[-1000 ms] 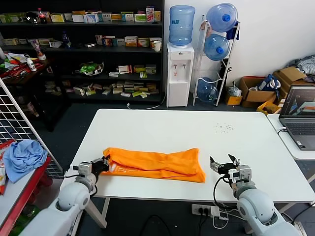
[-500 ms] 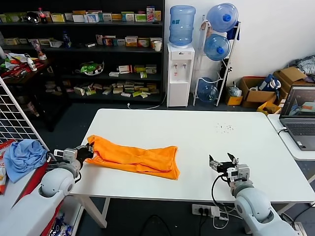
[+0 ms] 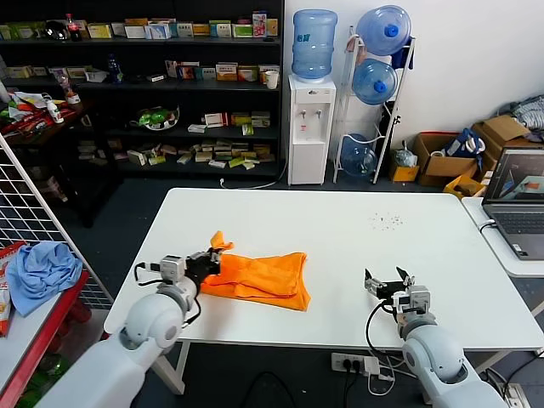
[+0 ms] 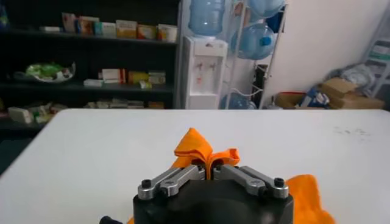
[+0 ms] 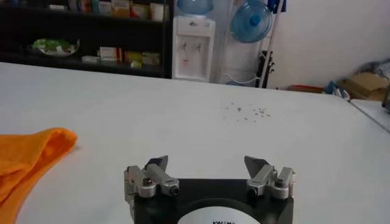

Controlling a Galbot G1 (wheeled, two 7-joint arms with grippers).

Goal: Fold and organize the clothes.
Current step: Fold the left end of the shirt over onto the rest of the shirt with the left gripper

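Observation:
The clothes, one bright orange T-shirt (image 3: 259,275), lie folded into a short bundle on the white table (image 3: 340,221), left of centre. My left gripper (image 3: 206,262) is shut on the shirt's left end, and a pinched tuft of orange cloth (image 4: 204,149) sticks up between its fingers. The far end of the shirt (image 5: 30,155) shows in the right wrist view, apart from my right gripper (image 5: 207,163). That right gripper (image 3: 389,282) stands open near the table's front right with nothing between its fingers.
A light blue cloth bundle (image 3: 38,268) lies on a red stand left of the table. A laptop (image 3: 517,200) sits on a side table at right. Dark specks (image 3: 387,221) dot the table's far right. Shelves and a water dispenser (image 3: 310,110) stand behind.
My left gripper has carried the shirt's left end out to the left, then back right over the rest, so the shirt is shorter. The right gripper has stayed in place, open.

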